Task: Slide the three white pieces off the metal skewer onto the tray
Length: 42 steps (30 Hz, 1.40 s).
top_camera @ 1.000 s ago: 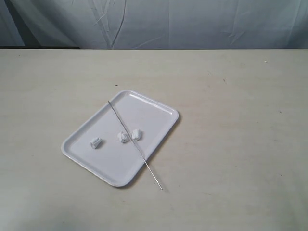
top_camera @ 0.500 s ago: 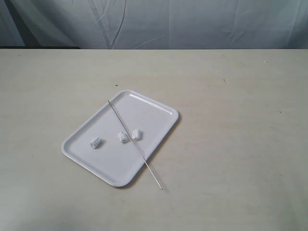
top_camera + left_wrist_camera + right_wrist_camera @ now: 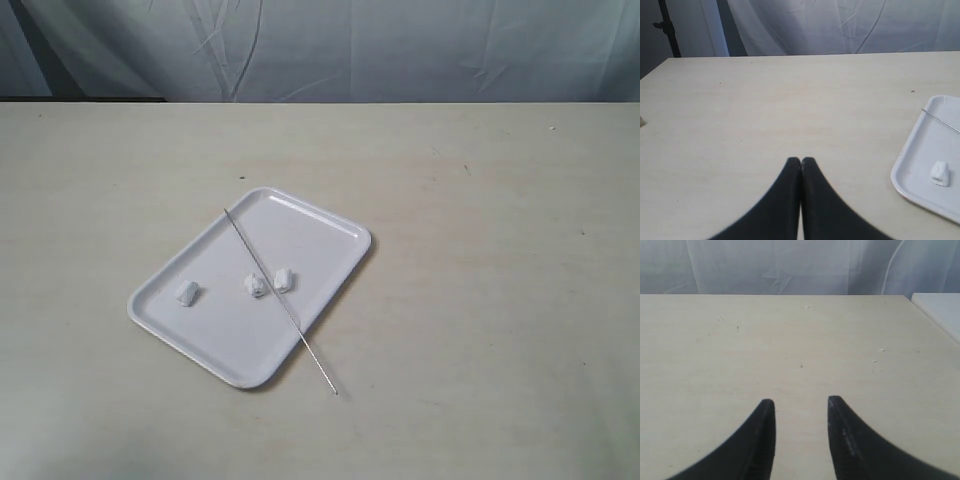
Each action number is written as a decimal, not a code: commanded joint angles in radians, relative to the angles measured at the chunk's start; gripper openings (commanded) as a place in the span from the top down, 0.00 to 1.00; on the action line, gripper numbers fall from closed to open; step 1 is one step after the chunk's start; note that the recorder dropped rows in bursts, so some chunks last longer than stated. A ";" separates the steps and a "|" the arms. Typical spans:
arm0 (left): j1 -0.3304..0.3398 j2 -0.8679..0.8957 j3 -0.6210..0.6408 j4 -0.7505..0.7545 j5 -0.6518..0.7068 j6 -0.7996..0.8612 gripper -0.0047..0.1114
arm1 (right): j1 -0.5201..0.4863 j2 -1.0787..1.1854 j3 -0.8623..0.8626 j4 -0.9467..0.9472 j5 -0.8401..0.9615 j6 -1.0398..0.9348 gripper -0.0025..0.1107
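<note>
The white tray (image 3: 310, 235) lies slantwise at mid-table. Three white pieces rest on its floor: one near the left rim (image 3: 186, 292) and two close together (image 3: 257, 285) (image 3: 283, 279). The thin metal skewer (image 3: 310, 350) lies across the tray, running between those two pieces, with its near end out over the table. Neither gripper appears in the exterior view. My left gripper (image 3: 801, 160) is shut and empty above bare table, with the tray (image 3: 920, 165), one white piece (image 3: 940, 173) and the skewer's tip (image 3: 940, 119) off to its side. My right gripper (image 3: 800, 401) is open and empty over bare table.
A pale curtain (image 3: 400, 50) hangs behind the table's far edge. A white flat surface (image 3: 940, 310) shows past the table's edge in the right wrist view. A tiny scrap (image 3: 641, 121) sits at the picture's border in the left wrist view.
The white piece near the tray's left rim has shifted a little further left. The other two pieces, skewer and tray have not moved.
</note>
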 commanded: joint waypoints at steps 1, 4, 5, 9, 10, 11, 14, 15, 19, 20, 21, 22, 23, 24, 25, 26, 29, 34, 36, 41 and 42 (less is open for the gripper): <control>-0.004 -0.006 0.003 0.002 -0.006 0.000 0.96 | 0.002 -0.006 0.001 -0.008 -0.008 0.002 0.68; -0.004 -0.006 0.003 0.002 -0.006 0.000 0.96 | 0.002 -0.006 0.001 -0.008 -0.008 0.002 0.68; -0.004 -0.006 0.003 0.002 -0.006 0.000 0.96 | 0.002 -0.006 0.001 -0.008 -0.008 0.002 0.68; -0.004 -0.006 0.003 0.002 -0.006 0.000 0.96 | 0.002 -0.006 0.001 -0.008 -0.008 0.002 0.68; -0.004 -0.006 0.003 0.002 -0.006 0.000 0.96 | 0.002 -0.006 0.001 -0.008 -0.008 0.002 0.68; -0.004 -0.006 0.003 0.002 -0.006 0.000 0.96 | 0.002 -0.006 0.001 -0.008 -0.008 0.002 0.68; -0.004 -0.006 0.003 0.002 -0.006 0.000 0.96 | 0.002 -0.006 0.001 -0.008 -0.008 0.002 0.68; -0.004 -0.006 0.003 0.002 -0.006 0.000 0.96 | 0.002 -0.006 0.001 -0.008 -0.008 0.002 0.68; -0.004 -0.006 0.003 0.004 -0.006 0.000 0.96 | 0.002 -0.006 0.001 -0.006 -0.010 0.002 0.68; -0.004 -0.006 0.003 0.004 -0.006 0.000 0.96 | 0.002 -0.006 0.001 -0.006 -0.010 0.002 0.68; -0.004 -0.006 0.003 0.004 -0.006 0.000 0.96 | 0.002 -0.006 0.001 -0.006 -0.010 0.002 0.68; -0.004 -0.006 0.003 0.004 -0.006 0.000 0.96 | 0.002 -0.006 0.001 -0.006 -0.010 0.002 0.68; -0.004 -0.006 0.003 0.004 -0.006 0.000 0.96 | 0.002 -0.006 0.001 -0.006 -0.010 0.002 0.68; -0.004 -0.006 0.003 0.004 -0.006 0.000 0.96 | 0.002 -0.006 0.001 -0.006 -0.010 0.002 0.68; -0.004 -0.006 0.003 0.004 -0.006 0.000 0.96 | 0.002 -0.006 0.001 -0.006 -0.010 0.002 0.68; -0.004 -0.006 0.003 0.004 -0.006 0.000 0.96 | 0.002 -0.006 0.001 -0.006 -0.010 0.002 0.68; -0.004 -0.006 0.003 0.004 -0.006 0.000 0.96 | 0.002 -0.006 0.001 -0.006 -0.010 0.002 0.68; -0.004 -0.006 0.003 -0.027 -0.006 -0.007 0.96 | 0.002 -0.006 0.001 -0.006 -0.010 0.002 0.68; -0.004 -0.006 0.003 -0.019 -0.006 -0.005 0.96 | 0.002 -0.006 0.001 -0.006 -0.010 0.002 0.68; -0.004 -0.006 0.003 -0.009 -0.006 -0.005 0.96 | 0.002 -0.006 0.001 -0.006 -0.010 0.002 0.68; -0.004 -0.006 0.003 -0.009 -0.006 -0.005 0.96 | 0.002 -0.006 0.001 -0.006 -0.010 0.002 0.68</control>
